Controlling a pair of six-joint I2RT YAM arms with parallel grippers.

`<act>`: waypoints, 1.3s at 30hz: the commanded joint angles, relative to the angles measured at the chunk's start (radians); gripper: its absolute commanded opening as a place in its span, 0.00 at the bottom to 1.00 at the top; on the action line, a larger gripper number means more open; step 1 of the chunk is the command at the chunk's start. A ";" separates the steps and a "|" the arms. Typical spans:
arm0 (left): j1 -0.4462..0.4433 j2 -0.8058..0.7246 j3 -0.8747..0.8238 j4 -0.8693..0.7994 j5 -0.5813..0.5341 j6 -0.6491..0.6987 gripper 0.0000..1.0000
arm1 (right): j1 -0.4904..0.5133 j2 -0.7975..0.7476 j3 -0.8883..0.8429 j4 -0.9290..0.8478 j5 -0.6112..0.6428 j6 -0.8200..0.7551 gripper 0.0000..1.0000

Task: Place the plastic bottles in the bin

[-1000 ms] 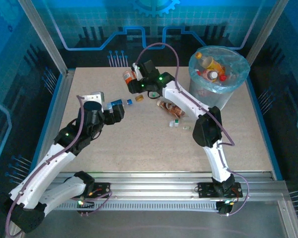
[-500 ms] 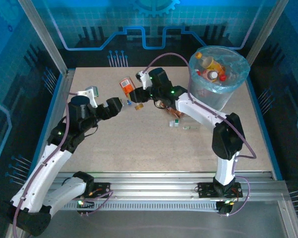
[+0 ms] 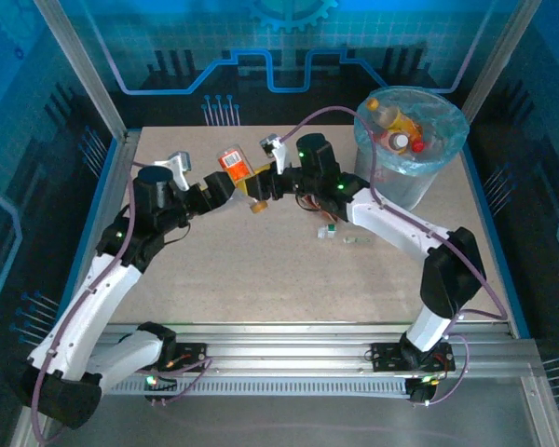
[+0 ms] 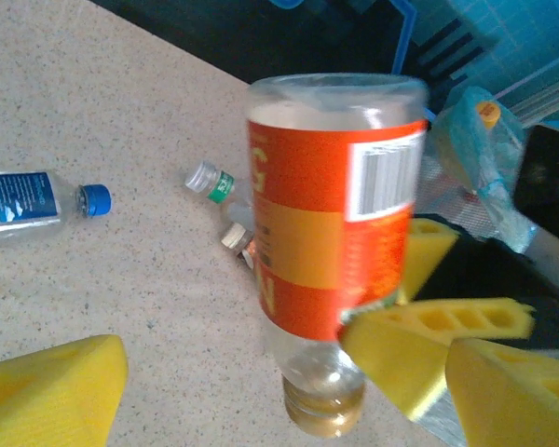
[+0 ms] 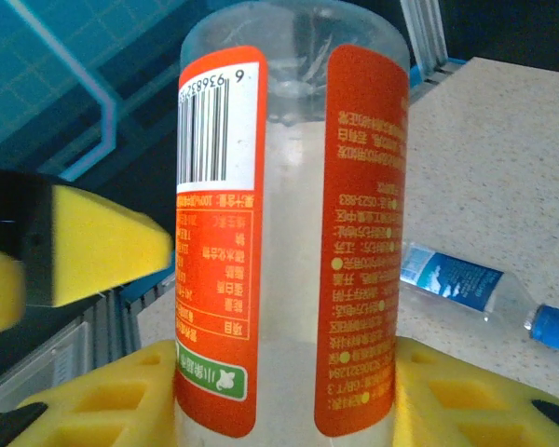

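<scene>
Above the surface [image 3: 261, 279], left of the bin [image 3: 429, 172], we see the right fingers [image 5: 102, 396] clamped on an orange-labelled bottle [image 4: 326, 233] near its neck, with the left fingers [image 4: 47, 391] spread open on either side of it.

My fingers [image 5: 466, 396] are yellow. The clear bottle [image 5: 289, 242] wears an orange label with a white barcode patch; another bottle [image 4: 28, 200] has a blue label and cap. The table [image 4: 93, 102] is speckled beige.
</scene>
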 commanded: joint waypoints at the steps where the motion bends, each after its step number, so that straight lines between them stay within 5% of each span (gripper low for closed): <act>1: 0.008 0.005 0.026 0.025 0.022 -0.016 0.88 | 0.027 -0.040 -0.016 0.061 -0.076 0.002 0.39; 13: 0.008 -0.014 0.003 0.066 0.042 -0.039 0.81 | 0.067 -0.044 -0.023 0.026 -0.103 -0.034 0.39; 23: 0.008 -0.003 0.013 0.046 0.010 -0.042 0.60 | 0.078 -0.080 -0.055 0.002 -0.127 -0.079 0.39; 30: 0.008 0.006 0.010 0.043 0.028 -0.058 0.66 | 0.085 -0.092 -0.066 -0.001 -0.130 -0.090 0.39; 39: 0.008 0.001 -0.006 0.038 0.036 -0.065 0.62 | 0.094 -0.091 -0.054 -0.014 -0.152 -0.111 0.39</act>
